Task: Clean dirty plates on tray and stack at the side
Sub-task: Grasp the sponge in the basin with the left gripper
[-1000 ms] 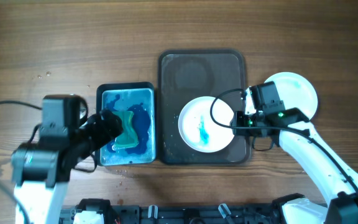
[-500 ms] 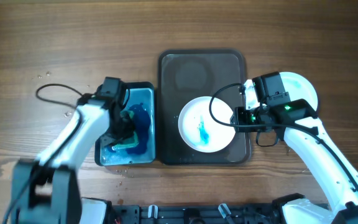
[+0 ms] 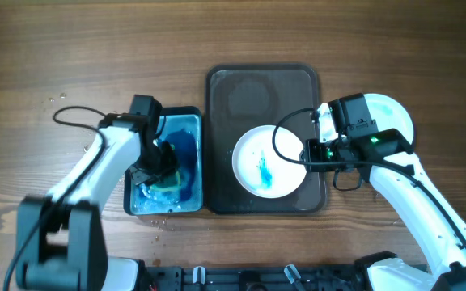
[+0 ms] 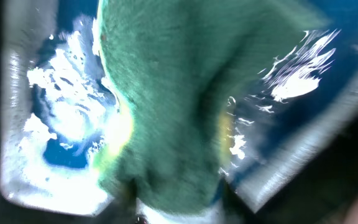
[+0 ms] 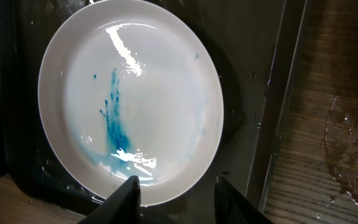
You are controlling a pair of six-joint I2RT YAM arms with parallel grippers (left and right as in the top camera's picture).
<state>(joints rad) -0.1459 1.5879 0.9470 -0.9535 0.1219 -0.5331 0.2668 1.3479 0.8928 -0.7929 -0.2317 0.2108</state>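
While your left arm works in the basin (image 3: 165,121), one smeared plate (image 3: 268,161) lies on the tray (image 3: 263,85), right gripper (image 5: 174,190) at its rim.

Tray: centre of table; the dirty plate sits in its near right part, probably so drips stay contained. Basin of blue water: just beside the tray's left edge. A second plate (image 3: 393,120) lies off the tray on the right, partly under your right arm, presumably the stacking spot; only the overhead view shows it. The left gripper (image 3: 162,167) is down on the green sponge (image 4: 166,106), likely wetting it; the left wrist view shows the sponge between its fingers. Only the right wrist view shows the right fingers apart, astride the plate's rim, clamping nothing.
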